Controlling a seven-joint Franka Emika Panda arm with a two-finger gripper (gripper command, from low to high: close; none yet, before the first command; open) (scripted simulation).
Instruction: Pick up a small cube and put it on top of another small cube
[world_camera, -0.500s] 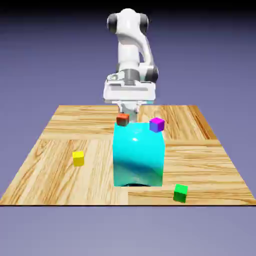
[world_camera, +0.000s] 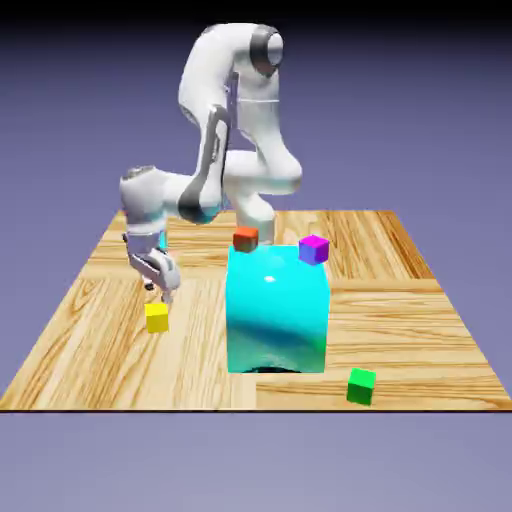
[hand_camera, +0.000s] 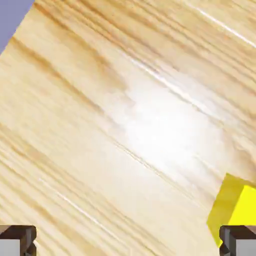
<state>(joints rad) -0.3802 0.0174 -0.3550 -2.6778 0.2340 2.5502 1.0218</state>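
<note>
since the earlier frame, exterior view: the arm (world_camera: 211, 120) has swung from above the far edge to the exterior view's left; the tool (world_camera: 160, 294) is now low, just behind the yellow cube (world_camera: 157, 318); the cubes and the cyan block (world_camera: 277, 310) have not moved. the yellow cube sits on the counter (world_camera: 200, 350), well apart from the block; the purple cube (world_camera: 314, 250), target of the stack, appears at the block's upper edge, whether on it or behind it cannot be told; the red-orange cube (world_camera: 246, 239) appears near the opposite upper corner; the green cube (world_camera: 361, 386) is near the front edge.

hand view: the tool is open, fingertips wide apart, nothing between them; the yellow cube lies off-centre, partly behind the right-hand fingertip. step in hand, as judged: align for the grasp; centre the cube between the fingers and square them to its faces before lowering; a fingertip may otherwise strike its top.

surface and room: pale striped wood, with glare in the hand view; plain blue-violet backdrop beyond.
</note>
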